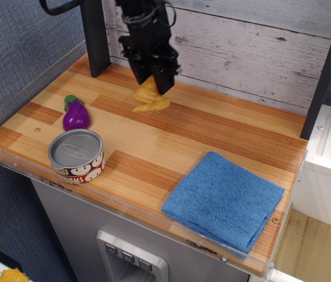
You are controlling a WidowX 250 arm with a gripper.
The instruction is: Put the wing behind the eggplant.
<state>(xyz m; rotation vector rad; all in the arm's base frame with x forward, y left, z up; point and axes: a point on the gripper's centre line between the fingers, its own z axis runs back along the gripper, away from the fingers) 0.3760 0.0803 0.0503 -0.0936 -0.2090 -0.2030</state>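
The yellow-tan wing hangs from my gripper, which is shut on its upper end and holds it above the wooden table near the back wall. The purple eggplant with its green stem cap lies on the table at the left, well to the left of and nearer than the wing. The gripper is to the right of and behind the eggplant.
A silver-topped can stands at the front left, just in front of the eggplant. A blue cloth lies at the front right. A dark post stands at the back left. The plank wall runs along the back.
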